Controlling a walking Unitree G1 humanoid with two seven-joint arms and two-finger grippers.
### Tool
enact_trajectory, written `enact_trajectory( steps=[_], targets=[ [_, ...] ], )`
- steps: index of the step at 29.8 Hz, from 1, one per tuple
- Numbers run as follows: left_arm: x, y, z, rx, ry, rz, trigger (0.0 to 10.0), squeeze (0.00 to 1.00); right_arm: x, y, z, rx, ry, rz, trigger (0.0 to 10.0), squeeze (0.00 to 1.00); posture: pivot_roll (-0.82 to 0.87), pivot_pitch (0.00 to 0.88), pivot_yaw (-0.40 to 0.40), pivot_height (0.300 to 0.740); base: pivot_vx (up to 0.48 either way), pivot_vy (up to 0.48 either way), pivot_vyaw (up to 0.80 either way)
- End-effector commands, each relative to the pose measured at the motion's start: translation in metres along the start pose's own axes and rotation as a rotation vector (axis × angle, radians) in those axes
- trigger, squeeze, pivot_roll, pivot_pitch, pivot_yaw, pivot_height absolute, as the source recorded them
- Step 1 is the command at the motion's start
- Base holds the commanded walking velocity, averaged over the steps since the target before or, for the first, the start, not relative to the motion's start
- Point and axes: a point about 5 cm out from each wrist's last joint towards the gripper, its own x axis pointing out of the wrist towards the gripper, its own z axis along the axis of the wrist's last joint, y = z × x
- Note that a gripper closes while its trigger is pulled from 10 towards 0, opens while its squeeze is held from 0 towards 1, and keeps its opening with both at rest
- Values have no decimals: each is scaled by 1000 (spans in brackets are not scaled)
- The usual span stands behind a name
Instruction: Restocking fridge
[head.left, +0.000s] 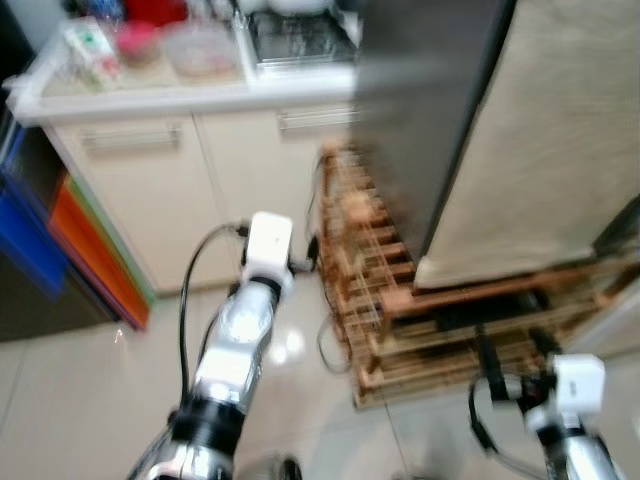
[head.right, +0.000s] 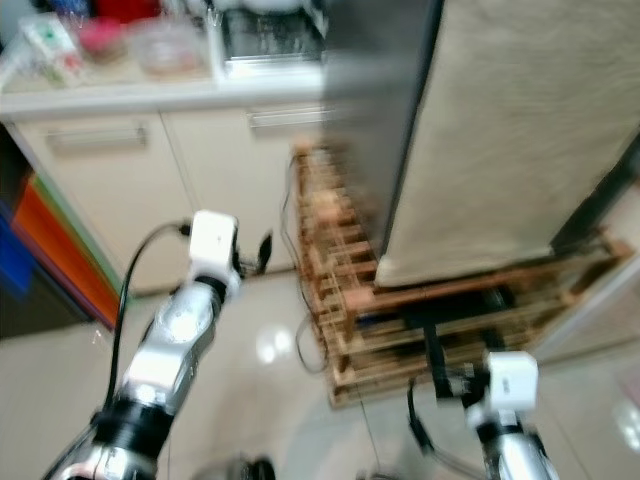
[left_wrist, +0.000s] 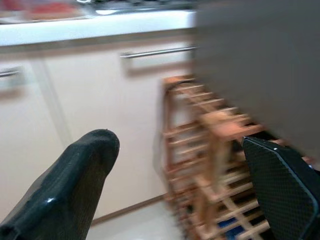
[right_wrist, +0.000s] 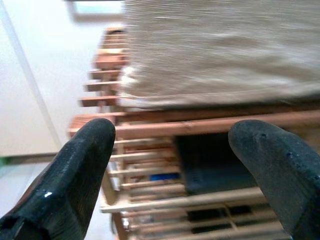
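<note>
The picture is blurred. A tall fridge with a dark side and a beige front stands on a wooden slatted rack at the right. My left gripper is held up in front of the cabinets, left of the rack. In the left wrist view the left gripper is open with nothing between its fingers, facing the rack and a cabinet door. My right gripper is low in front of the rack's base. It is also open and empty in the right wrist view.
A white counter over cream cabinets runs along the back. On it are a carton, food tubs and a dish rack. Blue and orange boards stand at the left. Glossy tile floor lies below.
</note>
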Motion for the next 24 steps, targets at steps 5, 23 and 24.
enact_trajectory(
  steps=[5, 23, 24],
  targets=[
    [0, 0, -3, 18, 8, 3, 10000, 0, 0, 3, 0, -2, 5, 6, 10000, 0, -107, 23, 46, 740, 0, -315, 765],
    [1, -6, -1, 14, -15, -42, 10000, 0, -1, 2, 0, -7, 19, 3, 10000, 0, -116, 36, 46, 740, 0, -473, 122],
    [0, -7, -1, 16, -19, -46, 10000, 0, -1, 2, 1, -6, 19, 4, 10000, 0, -116, 36, 46, 740, 0, -469, 0]
  ],
)
